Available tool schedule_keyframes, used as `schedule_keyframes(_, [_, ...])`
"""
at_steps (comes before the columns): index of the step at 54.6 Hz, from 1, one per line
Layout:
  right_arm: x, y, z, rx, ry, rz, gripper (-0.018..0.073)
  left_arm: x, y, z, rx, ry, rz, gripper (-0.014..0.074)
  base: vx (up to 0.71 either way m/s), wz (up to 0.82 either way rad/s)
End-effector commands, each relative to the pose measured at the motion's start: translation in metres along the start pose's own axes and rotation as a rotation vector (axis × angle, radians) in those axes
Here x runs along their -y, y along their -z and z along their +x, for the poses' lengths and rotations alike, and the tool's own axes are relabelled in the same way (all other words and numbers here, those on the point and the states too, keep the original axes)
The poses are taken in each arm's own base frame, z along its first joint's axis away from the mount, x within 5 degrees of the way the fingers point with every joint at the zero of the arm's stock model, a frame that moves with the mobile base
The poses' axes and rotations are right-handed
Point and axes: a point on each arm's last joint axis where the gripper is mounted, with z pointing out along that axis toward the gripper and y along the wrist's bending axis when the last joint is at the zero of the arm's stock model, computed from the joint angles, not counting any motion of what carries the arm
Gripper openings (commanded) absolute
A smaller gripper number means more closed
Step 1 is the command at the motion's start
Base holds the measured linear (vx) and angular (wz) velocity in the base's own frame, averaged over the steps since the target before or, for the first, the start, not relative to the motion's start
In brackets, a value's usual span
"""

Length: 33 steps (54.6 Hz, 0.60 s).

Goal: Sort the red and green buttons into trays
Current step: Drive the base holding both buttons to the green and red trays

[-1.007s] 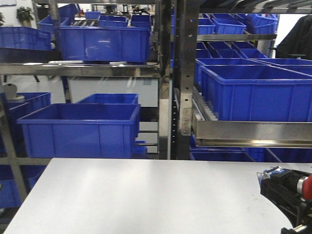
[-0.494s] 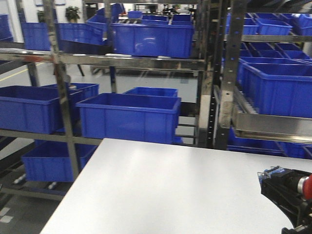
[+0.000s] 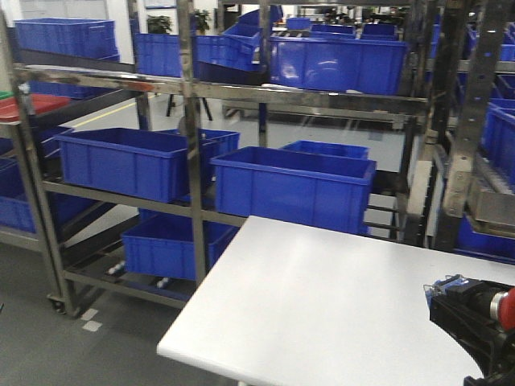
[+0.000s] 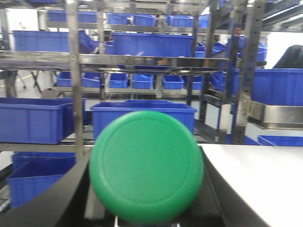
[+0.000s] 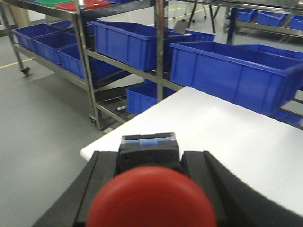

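Note:
A green button fills the left wrist view, cap toward the camera. My left gripper is shut on it, with a black finger on each side. My right gripper is shut on a red button, whose dark squarish body points away over the white table's corner. The front view shows the right gripper low at the right with the red button in it. A red tray and a green tray lie on a shelf at far left. From the front, only the red tray shows plainly.
The white table ends in a near left corner, with grey floor beyond. Steel racks hold several deep blue crates behind and left of the table. A rack post stands close to the table's edge.
The front view has swung left: racks and crates slid rightward in frame, and the table's left corner and the floor came into sight. The right gripper kept its place in the frame, still holding the red button.

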Motion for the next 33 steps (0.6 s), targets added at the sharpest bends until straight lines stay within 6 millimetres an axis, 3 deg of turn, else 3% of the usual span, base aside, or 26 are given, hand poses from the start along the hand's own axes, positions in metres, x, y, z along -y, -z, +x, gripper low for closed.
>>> schedule_keyframes(1, [0.0008, 0.0063, -0.0192, 0.129, 0.008, 0.015, -0.0009, 0.0037, 0.0008, -0.0111, 0.042, 0.024, 0.030, 0.0021, -0.07, 0.31])
schedule_keyframes(33, [0.0008, 0.0063, -0.0192, 0.129, 0.008, 0.015, -0.0009, 0.0037, 0.0008, -0.0111, 0.042, 0.024, 0.030, 0.0021, -0.02, 0.43])
